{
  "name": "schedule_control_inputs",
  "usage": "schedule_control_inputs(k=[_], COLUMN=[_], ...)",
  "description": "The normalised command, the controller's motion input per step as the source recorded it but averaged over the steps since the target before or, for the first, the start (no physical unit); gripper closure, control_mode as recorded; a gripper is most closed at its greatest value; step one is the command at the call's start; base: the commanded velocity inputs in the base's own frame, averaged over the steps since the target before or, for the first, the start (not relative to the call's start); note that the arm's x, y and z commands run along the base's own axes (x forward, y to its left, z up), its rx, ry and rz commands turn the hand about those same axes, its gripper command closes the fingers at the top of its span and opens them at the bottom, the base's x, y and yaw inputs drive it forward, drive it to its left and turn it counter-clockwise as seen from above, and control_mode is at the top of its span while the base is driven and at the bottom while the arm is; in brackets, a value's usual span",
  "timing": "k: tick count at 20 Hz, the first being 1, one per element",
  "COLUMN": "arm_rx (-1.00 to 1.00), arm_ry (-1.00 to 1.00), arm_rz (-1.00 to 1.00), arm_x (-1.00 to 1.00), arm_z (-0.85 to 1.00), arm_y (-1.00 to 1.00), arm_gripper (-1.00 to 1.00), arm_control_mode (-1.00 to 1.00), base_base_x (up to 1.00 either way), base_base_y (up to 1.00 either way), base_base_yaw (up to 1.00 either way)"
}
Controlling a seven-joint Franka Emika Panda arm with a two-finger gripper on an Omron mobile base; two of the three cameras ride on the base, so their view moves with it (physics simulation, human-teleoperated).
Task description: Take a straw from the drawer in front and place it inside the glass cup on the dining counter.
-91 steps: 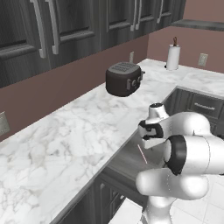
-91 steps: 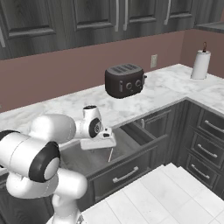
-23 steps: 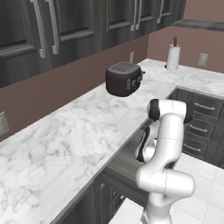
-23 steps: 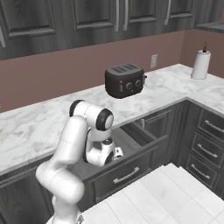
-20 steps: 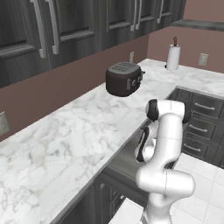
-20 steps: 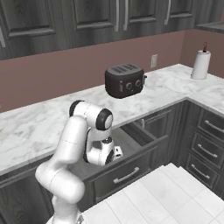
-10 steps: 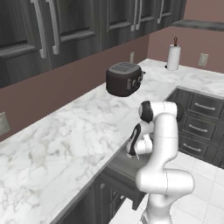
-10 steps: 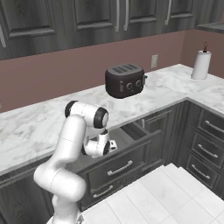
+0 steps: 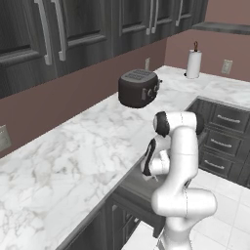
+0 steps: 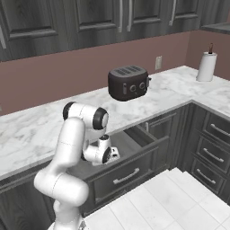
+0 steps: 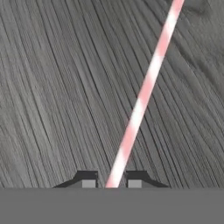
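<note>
My gripper (image 11: 111, 183) reaches down into the open drawer (image 10: 134, 167), over its grey wood-grain floor. A thin pink-and-white striped straw (image 11: 144, 92) lies on that floor and runs up and away to the right from between the two dark fingertips. The fingertips sit close against the straw on either side. In the base views the hand is low inside the drawer (image 9: 134, 183), with the gripper (image 10: 113, 155) pointing down beneath the bent white arm. The glass cup and the dining counter are out of view.
A black toaster (image 10: 129, 83) stands on the marble wall counter (image 10: 40, 130) behind the drawer, and a paper towel roll (image 10: 206, 66) stands at the far right. Stacked drawers (image 10: 211, 148) fill the corner unit to the right. Dark upper cabinets hang above.
Over the last second the arm and the hand have barely moved. Earlier the arm was folded low over the drawer's front.
</note>
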Motion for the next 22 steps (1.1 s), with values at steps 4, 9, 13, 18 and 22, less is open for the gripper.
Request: schedule_control_inputs(k=[4, 9, 13, 18, 22], arm_rx=[0.00, 0.01, 0.04, 0.07, 0.13], arm_ry=[0.00, 0.00, 0.00, 0.06, 0.21], arm_rz=[0.00, 0.00, -0.02, -0.08, -0.20], arm_x=[-0.26, -0.29, -0.48, -0.64, -0.84], arm_z=[0.18, 0.67, 1.00, 1.00, 1.00], arm_y=[-0.23, -0.30, -0.16, -0.14, -0.43], arm_gripper=[1.00, 1.00, 1.00, 1.00, 1.00], arm_control_mode=[-1.00, -1.00, -1.00, -1.00, -1.00], base_base_x=[0.00, 0.00, 0.00, 0.00, 0.00], base_base_y=[0.00, 0.00, 0.00, 0.00, 0.00], base_base_yaw=[0.00, 0.00, 0.00, 0.00, 0.00])
